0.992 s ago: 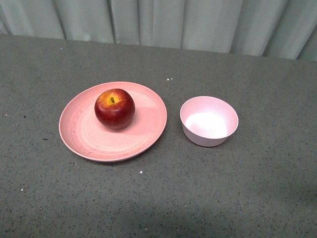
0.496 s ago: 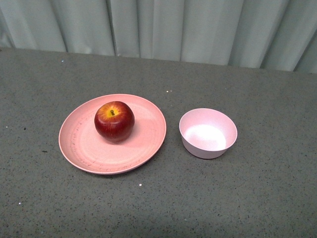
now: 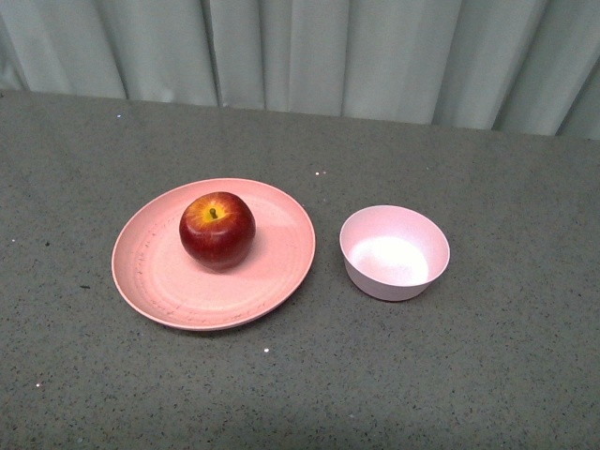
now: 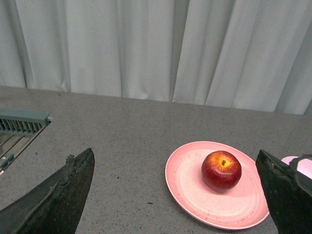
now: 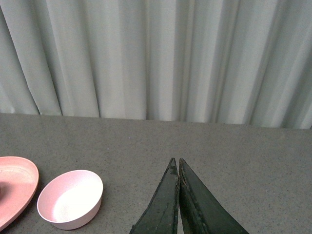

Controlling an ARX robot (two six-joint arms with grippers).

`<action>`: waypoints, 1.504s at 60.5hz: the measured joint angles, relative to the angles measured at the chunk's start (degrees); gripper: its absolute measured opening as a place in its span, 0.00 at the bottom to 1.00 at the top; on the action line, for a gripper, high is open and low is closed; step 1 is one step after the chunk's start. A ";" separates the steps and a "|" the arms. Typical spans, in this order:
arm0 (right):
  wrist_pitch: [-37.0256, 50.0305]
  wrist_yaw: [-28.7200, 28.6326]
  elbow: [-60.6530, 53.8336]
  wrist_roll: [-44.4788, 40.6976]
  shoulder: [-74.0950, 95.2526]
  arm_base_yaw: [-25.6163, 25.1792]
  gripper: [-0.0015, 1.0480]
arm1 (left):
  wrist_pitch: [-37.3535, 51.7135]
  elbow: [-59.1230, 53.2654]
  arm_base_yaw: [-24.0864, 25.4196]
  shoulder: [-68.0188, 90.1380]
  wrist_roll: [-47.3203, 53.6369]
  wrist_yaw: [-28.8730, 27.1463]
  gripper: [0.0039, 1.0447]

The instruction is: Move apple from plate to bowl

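Observation:
The dark red apple [image 3: 217, 230] with a yellow patch at its stem sits on the wide salmon-pink plate [image 3: 159, 272], left of centre in the front view. The small pale pink bowl [image 3: 395, 252] stands empty just right of the plate. Neither gripper shows in the front view. In the left wrist view my left gripper [image 4: 174, 163] is open and empty, its dark fingers spread wide, with the apple [image 4: 221, 170] and plate [image 4: 187, 183] ahead between them. In the right wrist view my right gripper [image 5: 176, 162] is shut and empty, with the bowl [image 5: 70, 199] off to its side.
A grey speckled tabletop [image 3: 450, 375] carries everything, with a pale curtain [image 3: 309, 52] along its far edge. A grey-green rack [image 4: 19, 124] shows at the table's edge in the left wrist view. A sliver of the plate [image 5: 14, 187] shows in the right wrist view.
The front view shifted between one second ago and half a second ago, so plate, apple and bowl sit lower in the picture. Since then nothing has visibly moved.

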 joint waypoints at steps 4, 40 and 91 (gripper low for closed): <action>-1.55 0.02 0.00 0.00 -1.53 0.00 0.01 | 0.00 0.00 0.00 0.00 0.00 0.02 0.94; -18.80 -0.09 0.04 0.00 -18.47 0.00 0.01 | 0.00 0.00 0.00 0.00 0.00 -0.02 0.94; -18.91 -0.13 0.04 0.04 -18.53 -0.02 0.91 | 19.50 5.14 -5.31 34.47 -8.96 -15.93 0.94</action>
